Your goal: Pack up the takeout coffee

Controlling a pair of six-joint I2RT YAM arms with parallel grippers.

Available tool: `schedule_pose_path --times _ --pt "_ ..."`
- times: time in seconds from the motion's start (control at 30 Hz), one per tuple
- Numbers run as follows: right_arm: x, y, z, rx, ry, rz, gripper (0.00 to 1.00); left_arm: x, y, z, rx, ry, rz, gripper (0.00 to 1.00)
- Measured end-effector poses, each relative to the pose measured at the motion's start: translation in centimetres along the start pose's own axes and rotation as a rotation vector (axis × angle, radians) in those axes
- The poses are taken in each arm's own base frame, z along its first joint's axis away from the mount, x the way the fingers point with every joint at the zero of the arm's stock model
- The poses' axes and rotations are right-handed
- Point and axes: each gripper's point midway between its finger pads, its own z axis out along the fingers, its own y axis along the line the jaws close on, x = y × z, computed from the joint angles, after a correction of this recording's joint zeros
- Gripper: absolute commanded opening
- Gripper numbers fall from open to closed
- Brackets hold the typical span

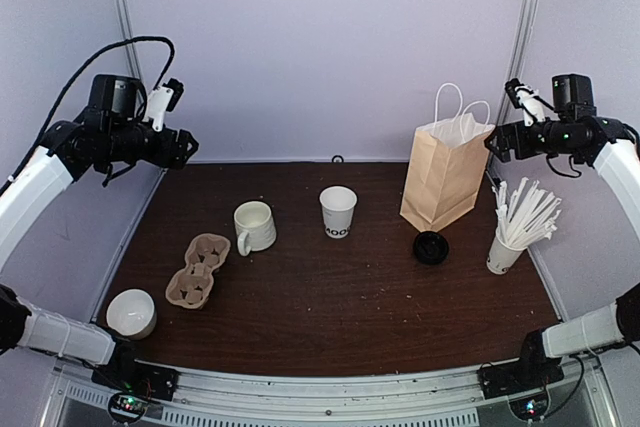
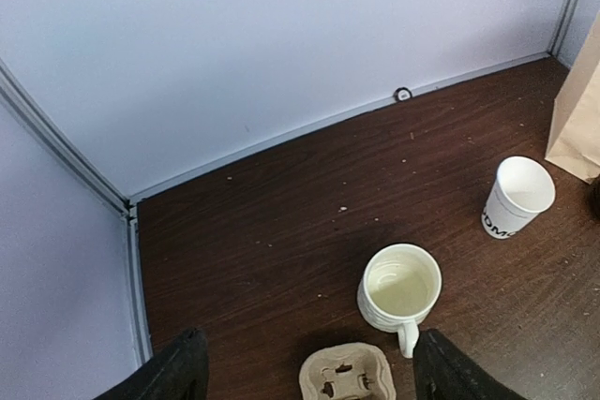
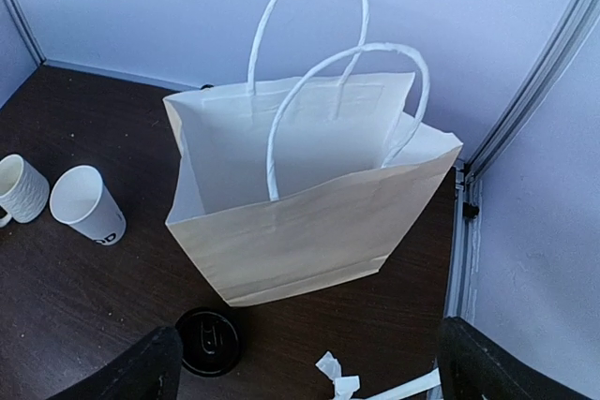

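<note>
Paper cup (image 1: pixel 338 211) centre, unlidded; black lid (image 1: pixel 431 247) beside bag (image 1: pixel 445 175), right; nothing packed; left gripper (image 1: pixel 168 97), right gripper (image 1: pixel 525 99) open, empty.

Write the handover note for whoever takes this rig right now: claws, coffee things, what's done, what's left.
Left claw: open, empty, raised over the table's left rear.
Right claw: open, empty, raised by the paper bag.
Takeout cup: upright mid-table, no lid on. Its black lid lies on the table in front of the bag, apart from the cup.
Bag: upright, mouth open; nothing shows inside.
Done: nothing yet.
Left: probably lid the cup, then set it in the bag. Don't mistake the ceramic mug beside it for the cup.
</note>
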Motion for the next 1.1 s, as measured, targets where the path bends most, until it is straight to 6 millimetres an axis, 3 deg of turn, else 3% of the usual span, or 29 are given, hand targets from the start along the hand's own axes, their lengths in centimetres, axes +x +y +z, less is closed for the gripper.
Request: schedule_pose_path --times 0.2,0.33,0.43,0.6,0.73,0.87,0.97,1.1 --pt "1.3 2.2 -0.3 -0.110 0.024 -0.089 0.97 0.2 -3.1 0.3 0.150 0.013 0.014 0.65" --pt "1.8 4.7 -0.5 -0.217 0.039 -0.163 0.92 0.1 -6.5 0.9 0.267 0.049 0.054 0.62" --pt "1.8 7.2 -0.6 -0.297 0.049 -0.242 0.86 0.1 -8.8 1.1 0.338 0.070 0.089 0.59" --pt "2.6 13.4 -0.2 -0.468 0.096 -0.410 0.67 0.4 -12.0 1.2 0.427 0.093 0.133 0.57" --pt "4.1 18.1 1.0 -0.594 0.154 -0.528 0.63 0.9 -13.0 1.5 0.452 0.113 0.142 0.57" --pt "6.0 21.9 2.5 -0.673 0.220 -0.635 0.53 1.9 -13.4 2.5 0.455 0.157 0.139 0.63" --pt "6.7 24.1 4.5 -0.693 0.269 -0.715 0.49 2.5 -13.4 3.0 0.445 0.184 0.135 0.72" --pt "5.6 27.0 8.8 -0.696 0.293 -0.763 0.53 3.0 -12.6 3.5 0.389 0.198 0.114 0.78"
